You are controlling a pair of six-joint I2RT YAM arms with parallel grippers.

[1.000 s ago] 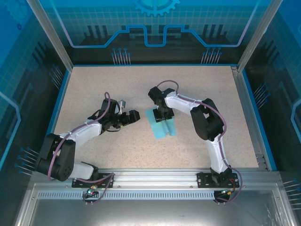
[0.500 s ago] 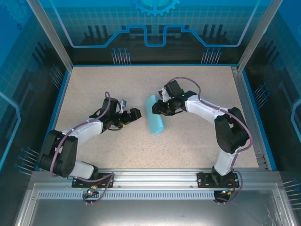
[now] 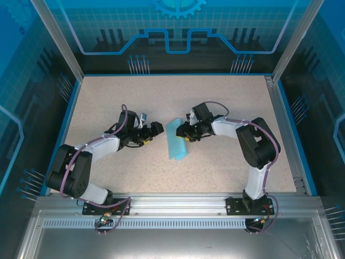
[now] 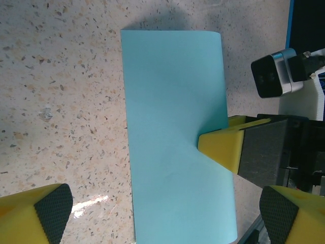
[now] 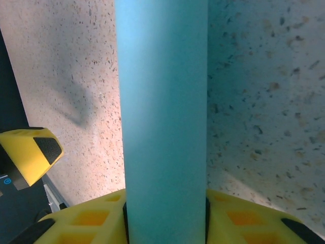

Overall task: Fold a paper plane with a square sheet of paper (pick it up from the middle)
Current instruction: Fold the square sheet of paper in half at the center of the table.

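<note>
The square sheet of paper (image 3: 176,140), light blue, is bent over into a rounded, doubled strip standing off the table; it is not a pointed dart. My right gripper (image 3: 186,132) is shut on its right side. In the right wrist view the paper (image 5: 162,101) rises from between the yellow fingers of the right gripper (image 5: 165,223). In the left wrist view the paper (image 4: 175,132) spreads wide, with a right fingertip (image 4: 223,147) at its edge. My left gripper (image 3: 154,129) stands open just left of the paper, not touching it; the left gripper (image 4: 167,218) has its pads far apart.
The speckled beige table (image 3: 108,97) is ringed by a blue rim and metal frame posts (image 3: 56,38). The right arm's wrist camera (image 4: 274,73) sits close behind the paper. An aluminium rail (image 3: 172,202) runs along the near edge.
The right gripper has risen a little, still holding the paper. The left gripper has edged slightly nearer the paper.
</note>
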